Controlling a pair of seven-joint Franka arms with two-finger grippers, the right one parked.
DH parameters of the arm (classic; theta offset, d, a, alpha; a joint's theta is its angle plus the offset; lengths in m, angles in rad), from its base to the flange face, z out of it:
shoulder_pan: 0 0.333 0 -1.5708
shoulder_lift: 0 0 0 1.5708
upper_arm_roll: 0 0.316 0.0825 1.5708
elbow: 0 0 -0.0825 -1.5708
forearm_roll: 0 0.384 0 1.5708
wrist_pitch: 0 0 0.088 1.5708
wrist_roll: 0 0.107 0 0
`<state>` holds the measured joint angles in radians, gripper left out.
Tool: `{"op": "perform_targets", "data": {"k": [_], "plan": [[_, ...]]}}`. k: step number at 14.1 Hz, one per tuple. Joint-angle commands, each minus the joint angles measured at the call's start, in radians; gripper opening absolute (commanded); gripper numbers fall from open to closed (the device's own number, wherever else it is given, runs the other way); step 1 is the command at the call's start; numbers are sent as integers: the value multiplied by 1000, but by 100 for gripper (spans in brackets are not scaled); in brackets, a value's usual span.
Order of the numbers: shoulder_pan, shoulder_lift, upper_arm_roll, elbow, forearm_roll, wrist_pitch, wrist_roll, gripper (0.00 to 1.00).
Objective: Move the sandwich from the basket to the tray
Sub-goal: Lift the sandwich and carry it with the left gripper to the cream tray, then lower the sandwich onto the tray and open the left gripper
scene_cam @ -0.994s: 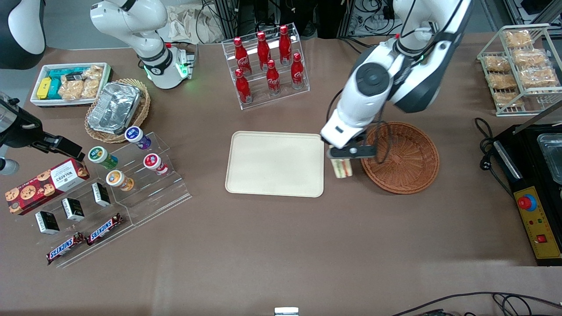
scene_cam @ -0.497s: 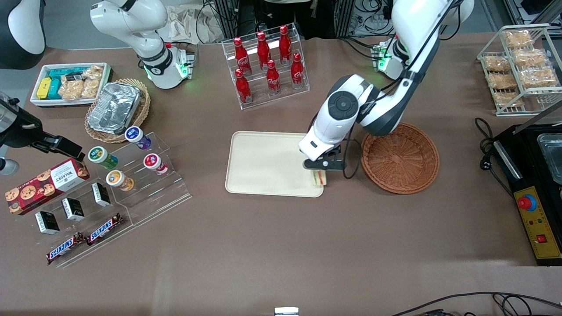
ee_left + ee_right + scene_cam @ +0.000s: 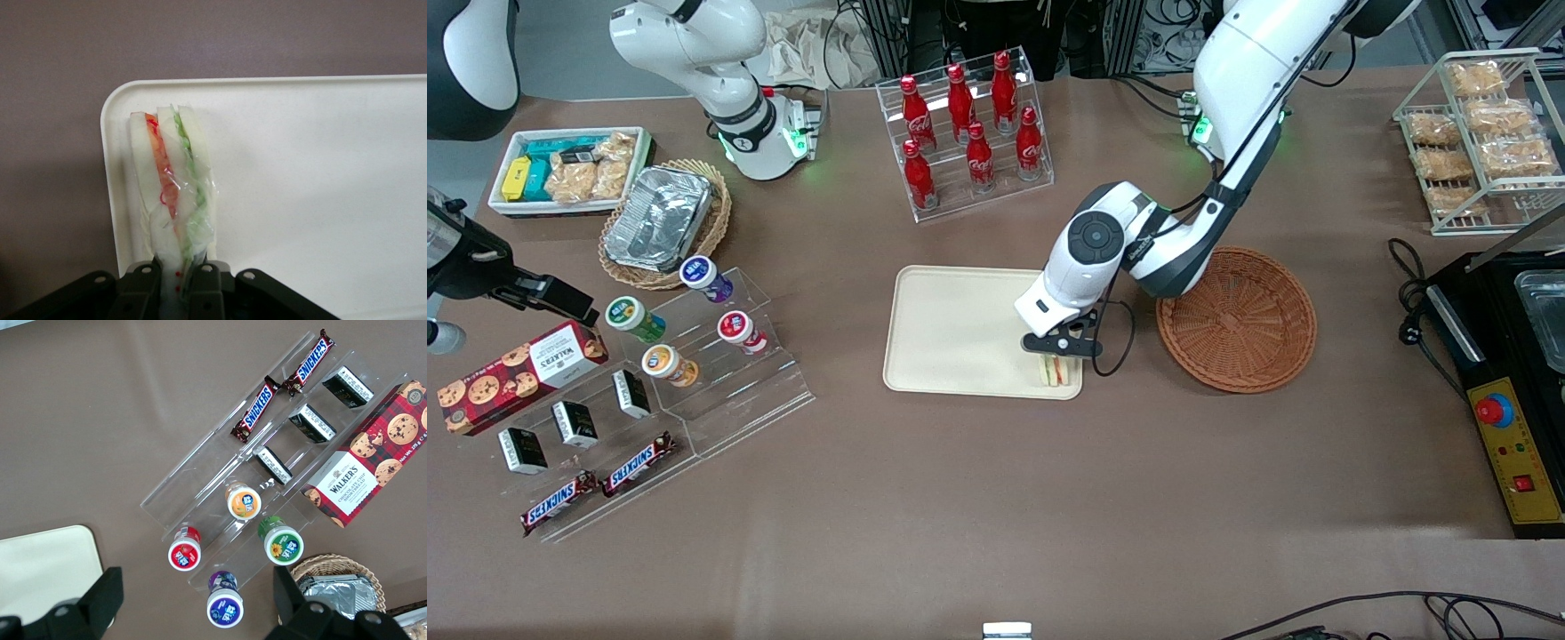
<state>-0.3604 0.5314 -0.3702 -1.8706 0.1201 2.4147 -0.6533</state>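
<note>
1. Over the last second your end effector (image 3: pixel 1055 354) has carried the sandwich (image 3: pixel 1054 371) away from the basket (image 3: pixel 1238 318), across the strip of table (image 3: pixel 1120 480) between the two, and over the tray (image 3: pixel 960 331). A second ago the wedge hung just beside the basket's rim; half a second ago it was at the tray's edge.

2. Now the sandwich sits low over the tray's corner nearest the front camera and nearest the basket, roughly at the tray's 4 o'clock in the front view. You cannot tell from these pictures whether it already touches the tray floor.

3. The end effector is clamped narrowly on the sandwich: in the left wrist view the sandwich (image 3: pixel 172 193) runs out from between the black fingers (image 3: pixel 137 290), red and green filling showing under clear wrap, with the tray (image 3: pixel 320 173) corner under it.

4. The basket now shows only bare wicker, so the carry looks nearly done. What remains, in my judgement, is to set down and let go. The wedge is close to the rim, so watch that it does not tip over the edge on release.

5. Readable writing: "Snickers" on the two bars (image 3: pixel 596 484), "Walkers" on the red tartan cookie box (image 3: pixel 516 373), and Coca-Cola script on the red bottles (image 3: pixel 971 124). The lids of the small cups (image 3: pixel 680 324) are too small to read.
</note>
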Motion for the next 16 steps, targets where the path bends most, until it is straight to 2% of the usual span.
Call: {"op": "perform_targets", "data": {"k": [1, 2, 4, 9, 16], "plan": [[1, -7, 10, -16, 32, 14, 9, 71], [5, -24, 11, -22, 30, 11, 9, 99], [6, -76, 20, -28, 27, -28, -14, 100], [6, -224, 88, -1, 23, -258, -14, 100], [6, -471, 348, -2, 10, -503, 6, 100]]}}
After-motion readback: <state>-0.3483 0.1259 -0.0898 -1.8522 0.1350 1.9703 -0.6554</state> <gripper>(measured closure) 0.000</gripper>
